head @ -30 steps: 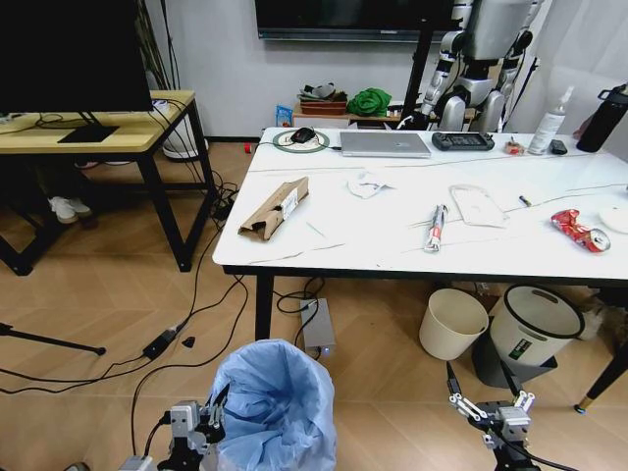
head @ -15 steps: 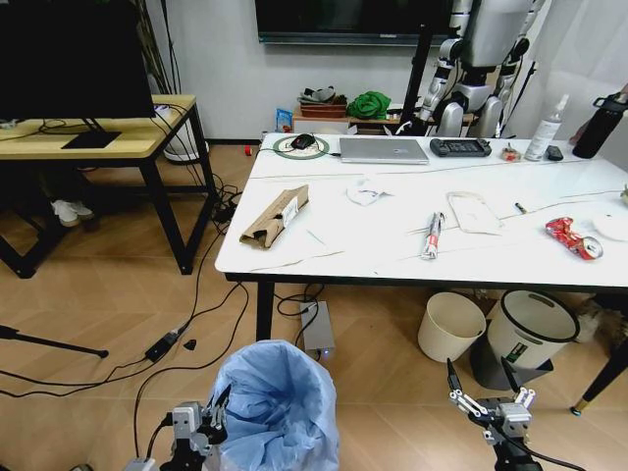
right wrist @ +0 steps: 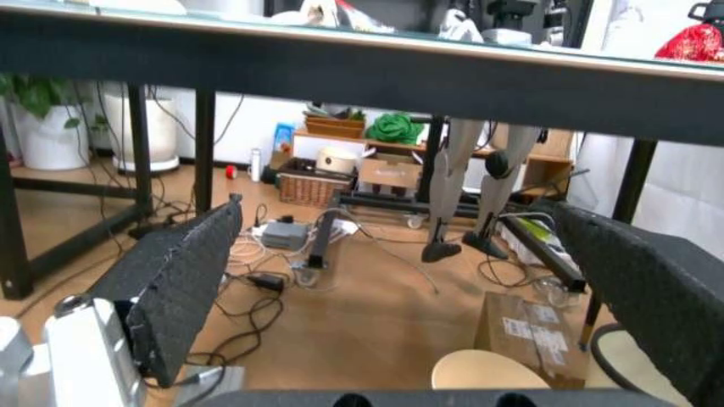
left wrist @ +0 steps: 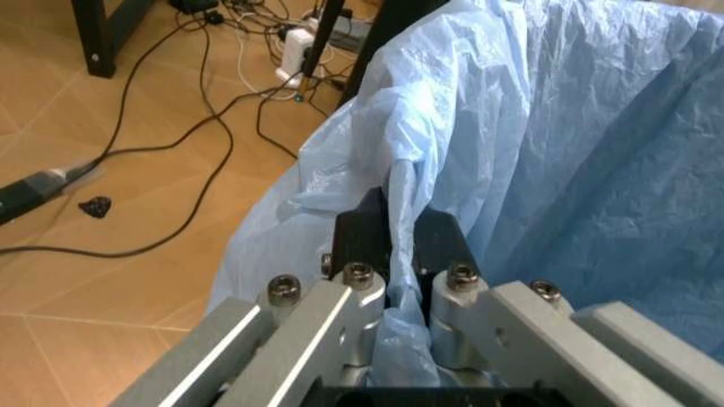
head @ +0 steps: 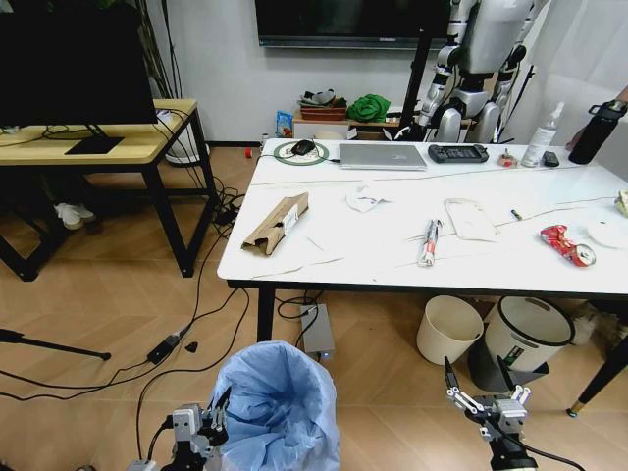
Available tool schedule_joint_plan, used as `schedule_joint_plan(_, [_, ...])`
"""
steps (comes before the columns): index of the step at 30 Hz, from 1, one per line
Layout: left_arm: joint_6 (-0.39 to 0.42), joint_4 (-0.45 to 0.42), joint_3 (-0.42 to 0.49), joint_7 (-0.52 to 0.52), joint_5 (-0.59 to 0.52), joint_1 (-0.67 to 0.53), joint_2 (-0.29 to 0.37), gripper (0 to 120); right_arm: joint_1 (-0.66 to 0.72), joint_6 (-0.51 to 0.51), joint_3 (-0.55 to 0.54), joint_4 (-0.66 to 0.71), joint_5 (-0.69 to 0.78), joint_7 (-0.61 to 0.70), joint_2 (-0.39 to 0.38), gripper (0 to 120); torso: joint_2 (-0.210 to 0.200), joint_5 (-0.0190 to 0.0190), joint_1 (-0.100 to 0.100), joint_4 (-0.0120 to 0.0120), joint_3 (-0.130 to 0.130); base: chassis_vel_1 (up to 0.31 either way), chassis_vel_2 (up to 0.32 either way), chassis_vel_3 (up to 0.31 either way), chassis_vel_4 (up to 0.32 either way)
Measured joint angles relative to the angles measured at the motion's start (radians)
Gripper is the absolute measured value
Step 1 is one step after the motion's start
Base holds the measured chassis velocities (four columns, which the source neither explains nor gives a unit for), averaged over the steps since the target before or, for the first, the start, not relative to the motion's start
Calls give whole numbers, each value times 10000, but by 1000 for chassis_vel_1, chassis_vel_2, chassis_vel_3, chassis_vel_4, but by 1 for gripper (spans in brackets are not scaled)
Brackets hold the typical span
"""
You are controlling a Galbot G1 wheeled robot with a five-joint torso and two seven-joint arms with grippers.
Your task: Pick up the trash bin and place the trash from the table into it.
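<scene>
From the head camera I have the trash bin point(head: 278, 412) low at about 6 o'clock, in front of the near edge of the table point(head: 324, 257), its crinkled light-blue bag spilling over the rim. My left gripper point(head: 203, 429) sits at the bin's 9 o'clock side, and the wrist camera shows its fingers point(left wrist: 364, 242) pinched tight on a fold of the blue bag point(left wrist: 565, 153) at the rim. My right gripper point(head: 484, 404) hangs at roughly 5 o'clock, below the table edge, its two black pads point(right wrist: 186, 275) spread wide with nothing between them. On the marble top the litter lies spread out: the brown cardboard piece point(head: 277, 223) at 11 o'clock, crumpled white paper point(head: 365, 198) near 12, a rolled wrapper point(head: 429, 241) and a clear wrapper point(head: 471, 219) around 1, and the crushed red can point(head: 566, 244) out toward 2. Under the table stand a cream bin point(head: 448, 329) and a white bin with black rim point(head: 530, 339).
</scene>
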Motion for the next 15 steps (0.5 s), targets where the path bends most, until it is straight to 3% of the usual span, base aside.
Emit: schedule_joint_plan(15, [43,-80,62,-78,-32,-21,43,0,-92,-266,-39,313,173,-19,0,100,660,0,294,0,365,0,0,0,0])
